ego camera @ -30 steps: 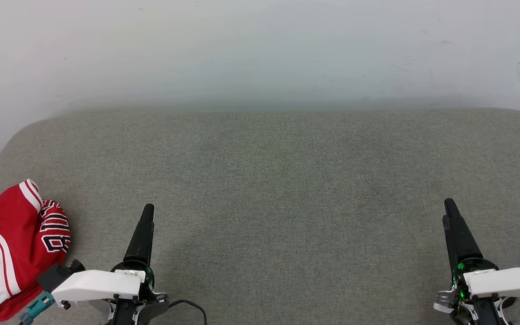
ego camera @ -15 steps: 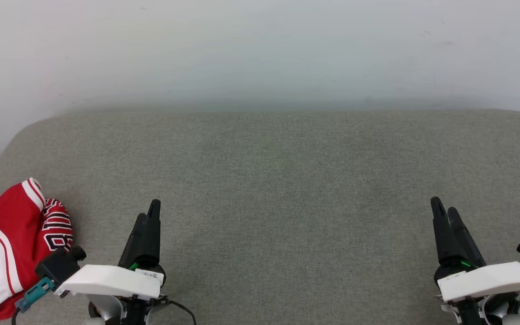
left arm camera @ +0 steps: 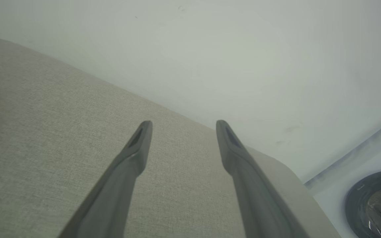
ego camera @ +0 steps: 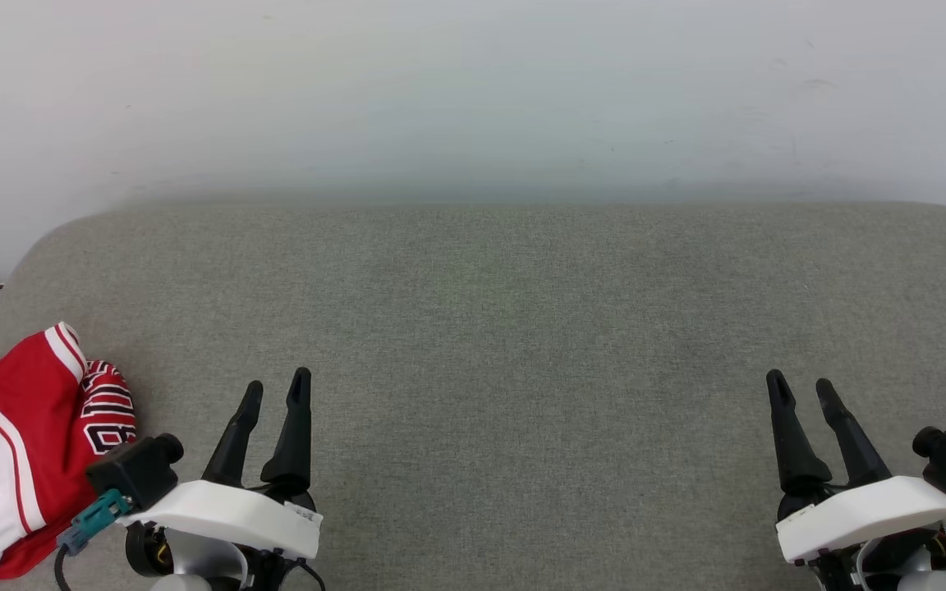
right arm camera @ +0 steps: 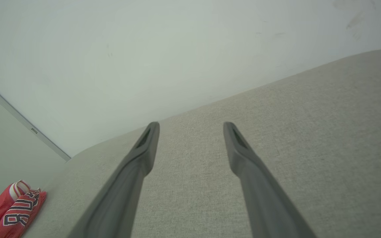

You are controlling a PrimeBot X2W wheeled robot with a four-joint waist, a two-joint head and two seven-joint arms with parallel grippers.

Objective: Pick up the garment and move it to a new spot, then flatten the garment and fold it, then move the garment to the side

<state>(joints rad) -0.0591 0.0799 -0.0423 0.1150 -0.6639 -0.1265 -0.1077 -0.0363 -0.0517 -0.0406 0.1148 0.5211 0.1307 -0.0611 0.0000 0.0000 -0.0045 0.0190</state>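
The garment (ego camera: 21, 443) is seen bunched in a red-and-white heap at the near left corner of the grey fabric-covered desk (ego camera: 506, 328), with black letters showing on its right-hand fold. The left gripper (ego camera: 277, 380) is held just to the right of it, fingers spread apart with nothing between them. The right gripper (ego camera: 799, 380) is held well away at the near right, likewise parted and empty. A pale wall (ego camera: 473, 98) is seen behind.

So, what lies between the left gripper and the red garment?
In the head view, bare grey upholstery lies between the left gripper and the garment; nothing else stands there.
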